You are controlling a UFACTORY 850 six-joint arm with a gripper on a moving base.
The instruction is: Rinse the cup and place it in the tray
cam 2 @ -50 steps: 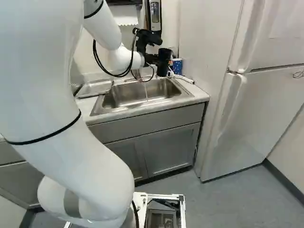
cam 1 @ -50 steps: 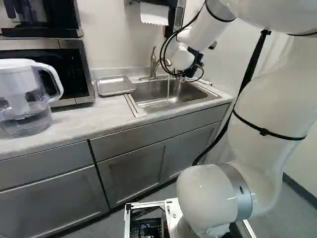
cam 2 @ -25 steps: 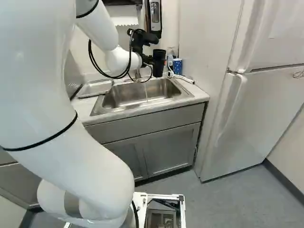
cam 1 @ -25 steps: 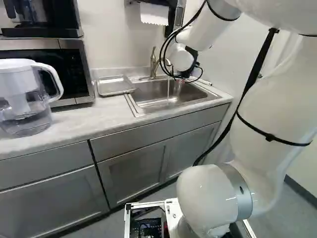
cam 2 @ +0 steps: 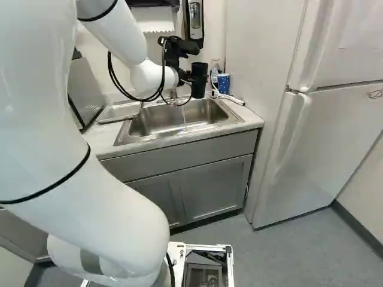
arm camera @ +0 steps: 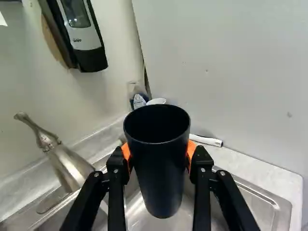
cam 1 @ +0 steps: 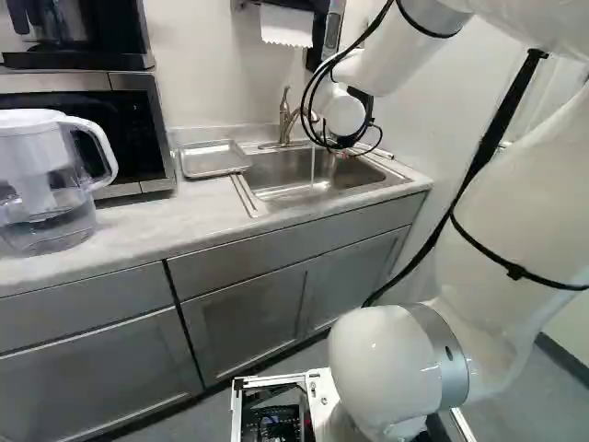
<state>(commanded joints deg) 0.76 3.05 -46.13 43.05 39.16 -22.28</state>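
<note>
Right at the fingers, the gripper's (cam 2: 190, 76) orange pads (arm camera: 192, 150) pinch the black cup (arm camera: 160, 168) from both sides, mouth up! Under the fingers, the steel sink (cam 2: 131, 139); beside them, the faucet (arm camera: 70, 166), water (cam 2: 184, 116) streaming. Beyond the fingertips, a blue spotted container (cam 2: 223, 82). Well aside, past the faucet, the metal tray (cam 1: 213, 158)!

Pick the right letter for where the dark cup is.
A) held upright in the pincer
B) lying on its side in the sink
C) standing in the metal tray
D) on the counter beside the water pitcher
A: the cup is between both orange pads of the pincer, its open rim facing up.
</note>
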